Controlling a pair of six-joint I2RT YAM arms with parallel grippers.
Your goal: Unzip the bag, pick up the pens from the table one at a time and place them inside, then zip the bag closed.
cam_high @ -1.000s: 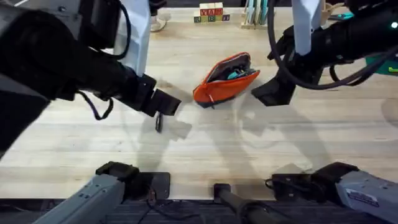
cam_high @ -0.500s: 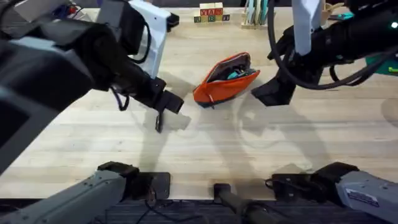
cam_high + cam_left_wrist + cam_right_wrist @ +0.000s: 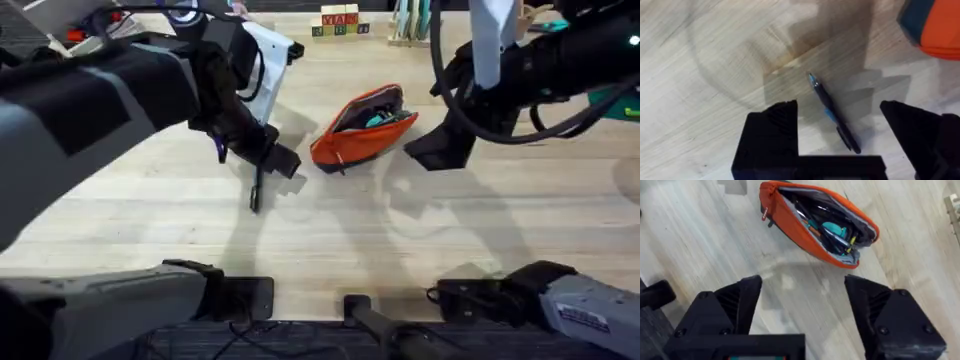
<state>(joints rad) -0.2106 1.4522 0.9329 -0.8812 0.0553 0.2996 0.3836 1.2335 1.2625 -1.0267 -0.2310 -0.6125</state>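
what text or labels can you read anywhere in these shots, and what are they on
Toy letter blocks at the table's far edge: red letters, too small to read.
White sticker on the right arm's base: print too blurred to read.
Nothing readable on the bag or the pen.

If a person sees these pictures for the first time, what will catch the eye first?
Most striking is the small orange fabric pouch with a dark navy base, lying unzipped near the middle of the light wooden table, with colourful items showing inside. Next is the slim dark pen lying flat on the wood, between the open black fingers of the left gripper. The right gripper hovers open beside the pouch.
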